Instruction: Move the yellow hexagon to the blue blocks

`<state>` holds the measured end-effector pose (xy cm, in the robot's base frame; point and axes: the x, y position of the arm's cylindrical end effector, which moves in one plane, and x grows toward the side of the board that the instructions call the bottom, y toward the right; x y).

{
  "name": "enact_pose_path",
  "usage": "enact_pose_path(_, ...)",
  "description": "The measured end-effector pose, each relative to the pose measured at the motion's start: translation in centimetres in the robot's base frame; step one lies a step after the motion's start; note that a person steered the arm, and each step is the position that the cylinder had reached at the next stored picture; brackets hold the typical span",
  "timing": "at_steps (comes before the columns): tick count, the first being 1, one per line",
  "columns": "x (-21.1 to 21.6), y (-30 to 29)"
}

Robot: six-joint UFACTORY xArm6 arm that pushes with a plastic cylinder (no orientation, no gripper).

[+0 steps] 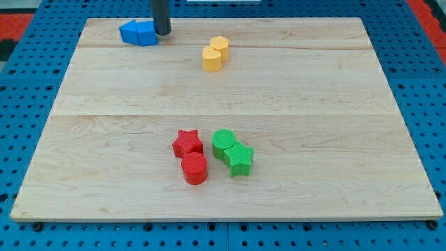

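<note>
Wooden board (279, 84) on blue pegboard (28, 42). My tip (162, 33), a bare rod with no claw, holding nothing, touches the right of 2 blue blocks (139, 33) at top left. Yellow hexagon (220, 45) touches a yellow heart (212, 58); that pair's long axis slants toward the view's bottom-left, well apart from the blue ones.

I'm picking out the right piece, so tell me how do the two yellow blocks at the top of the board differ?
The yellow hexagon has flat-sided edges; the yellow heart has a notch between two lobes. The hexagon sits nearer the view's top and slightly right; the heart sits below it, slightly left. The hexagon is partly hidden behind the heart, which shows in full. Both are the same yellow, touch each other, and lie to the right of my tip and the blue blocks.
</note>
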<state>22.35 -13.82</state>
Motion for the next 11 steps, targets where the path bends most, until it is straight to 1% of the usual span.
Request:
enact_pose_path(1, -0.5, -1.9)
enact_pose_path(2, -0.6, 8.9)
enact_pose_path(3, 4.0, 15.6)
enact_pose_path(4, 7.3, 19.9)
enact_pose_path(5, 8.9, 15.7)
enact_pose_path(7, 9.0, 6.6)
enact_pose_path(8, 9.9, 7.9)
enact_pose_path(9, 13.4, 12.3)
enact_pose_path(10, 12.6, 4.8)
enact_pose_path(11, 9.4, 0.9)
